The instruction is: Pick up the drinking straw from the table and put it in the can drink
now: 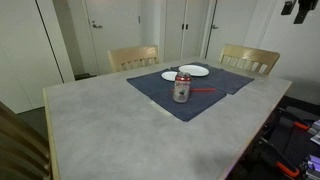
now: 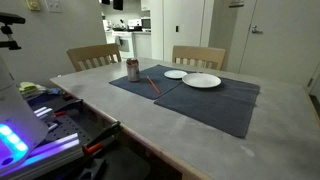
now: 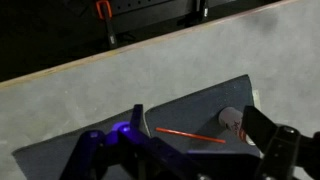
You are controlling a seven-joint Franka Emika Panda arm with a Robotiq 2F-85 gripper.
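The red and silver can drink [image 1: 181, 87] stands upright on a dark blue mat [image 1: 160, 92] on the grey table [image 1: 100, 125]. The thin red drinking straw [image 1: 203, 91] lies flat on the mat right beside the can. Both also show in an exterior view, the can [image 2: 133, 70] and the straw [image 2: 152, 84]. In the wrist view my gripper [image 3: 196, 110] is open and empty, high above the mat. The straw [image 3: 190, 134] lies between its fingers' outlines and the can [image 3: 232, 122] is near the right finger. The gripper hangs at the top right corner in an exterior view [image 1: 299, 9].
Two white plates [image 1: 193, 70] [image 1: 168, 76] sit on the mat behind the can. Two wooden chairs [image 1: 133, 57] [image 1: 249, 59] stand at the table's far side. Tools and clutter [image 2: 50, 110] lie beside the table's edge.
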